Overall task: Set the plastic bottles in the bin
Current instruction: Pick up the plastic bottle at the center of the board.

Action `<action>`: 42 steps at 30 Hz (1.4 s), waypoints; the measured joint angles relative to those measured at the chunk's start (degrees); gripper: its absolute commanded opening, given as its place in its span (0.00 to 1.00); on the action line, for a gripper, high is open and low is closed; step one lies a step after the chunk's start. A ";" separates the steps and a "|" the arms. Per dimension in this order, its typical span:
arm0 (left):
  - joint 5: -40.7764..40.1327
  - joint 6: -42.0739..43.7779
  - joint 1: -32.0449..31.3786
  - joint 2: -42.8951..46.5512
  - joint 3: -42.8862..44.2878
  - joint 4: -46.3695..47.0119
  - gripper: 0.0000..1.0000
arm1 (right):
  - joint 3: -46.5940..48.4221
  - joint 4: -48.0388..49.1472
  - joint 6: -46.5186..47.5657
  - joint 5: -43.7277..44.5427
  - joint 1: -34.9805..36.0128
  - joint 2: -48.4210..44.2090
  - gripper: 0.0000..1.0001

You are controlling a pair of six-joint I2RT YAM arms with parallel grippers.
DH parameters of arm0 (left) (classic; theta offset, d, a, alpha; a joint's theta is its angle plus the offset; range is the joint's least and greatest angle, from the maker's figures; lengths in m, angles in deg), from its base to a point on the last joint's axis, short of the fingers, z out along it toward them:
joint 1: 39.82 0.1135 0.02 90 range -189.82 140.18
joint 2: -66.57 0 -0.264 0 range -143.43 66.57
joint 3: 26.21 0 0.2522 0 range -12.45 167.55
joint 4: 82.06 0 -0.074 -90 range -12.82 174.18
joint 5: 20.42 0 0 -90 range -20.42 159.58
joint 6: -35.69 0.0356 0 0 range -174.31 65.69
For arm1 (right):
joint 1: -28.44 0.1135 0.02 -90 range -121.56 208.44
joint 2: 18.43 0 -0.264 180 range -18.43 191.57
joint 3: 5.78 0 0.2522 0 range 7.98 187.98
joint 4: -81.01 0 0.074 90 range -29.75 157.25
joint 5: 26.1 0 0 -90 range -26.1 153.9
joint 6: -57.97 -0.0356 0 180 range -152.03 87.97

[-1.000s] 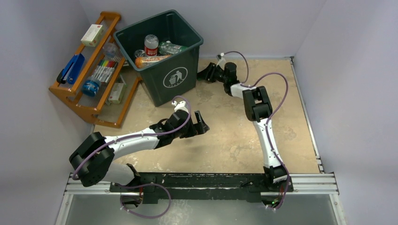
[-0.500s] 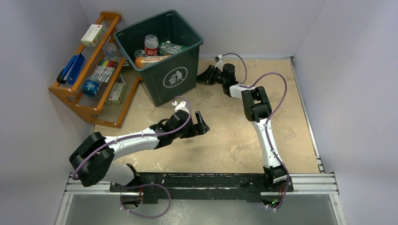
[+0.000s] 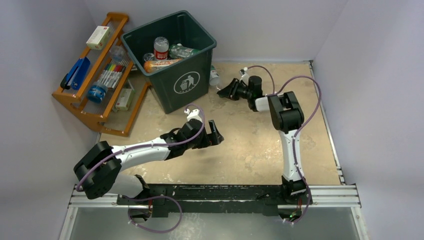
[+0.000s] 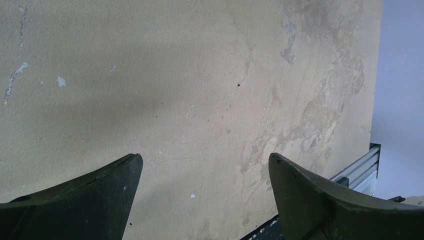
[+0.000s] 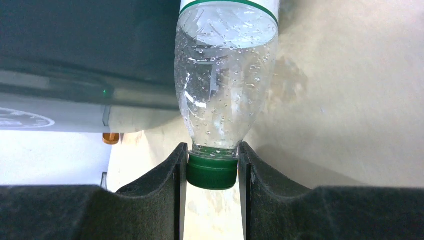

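Green cap clamped between the closed jaws of the right arm (image 3: 287, 114), a clear plastic bottle (image 5: 226, 75) sits just outside the right-hand wall of the dark green bin (image 3: 170, 100), its body pointing away from the jaws and along that wall. Droplets bead the inside of the bottle, and a white label edged with a green band wraps its far end. Whether it rests on the sandy, scuffed worktop (image 3: 250, 145) or hangs just above it cannot be told from these views.

Inside the bin lie other bottles: a red-labelled one (image 3: 161, 48) standing upright, an orange one (image 3: 161, 63) on its side in front of it, and a green-labelled one (image 3: 182, 51) towards the bin's right wall.

On the near side of the bin, apart from its front with the white disposal symbol (image 3: 186, 82), the jaws of the left arm (image 3: 140, 150) stand wide open with nothing between them, only bare worktop showing beneath.

To the left of the bin an orange wooden rack (image 3: 119, 20) leans with markers (image 3: 111, 72), a small white box (image 3: 98, 36) and a blue item (image 3: 78, 71) on its shelves
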 measured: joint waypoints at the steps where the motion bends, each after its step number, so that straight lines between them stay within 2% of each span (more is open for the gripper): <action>1: -0.15 -0.02 -0.04 0.00 0.00 0.00 0.98 | -2.36 0.22 0.07 -0.04 -0.48 -1.57 0.23; 9: -1.57 0.17 -0.09 -0.44 1.55 -0.33 0.98 | -20.28 3.87 0.96 -0.17 -4.83 -12.44 0.23; 14: -2.19 0.33 -0.09 -3.23 5.29 -0.52 0.98 | -26.71 5.31 0.90 -0.22 -6.19 -15.85 0.23; 29: -2.75 0.72 -0.17 -8.94 11.47 -0.94 0.98 | -31.34 7.74 -2.21 -1.38 -8.66 -19.52 0.23; 37: -3.45 0.70 -0.92 -8.39 11.45 -1.57 0.98 | -31.50 7.43 -3.15 -1.25 -10.99 -24.50 0.23; 42: -4.28 0.63 -1.18 -4.28 10.08 -2.25 0.98 | -31.50 5.92 -2.95 -0.87 -11.21 -28.83 0.23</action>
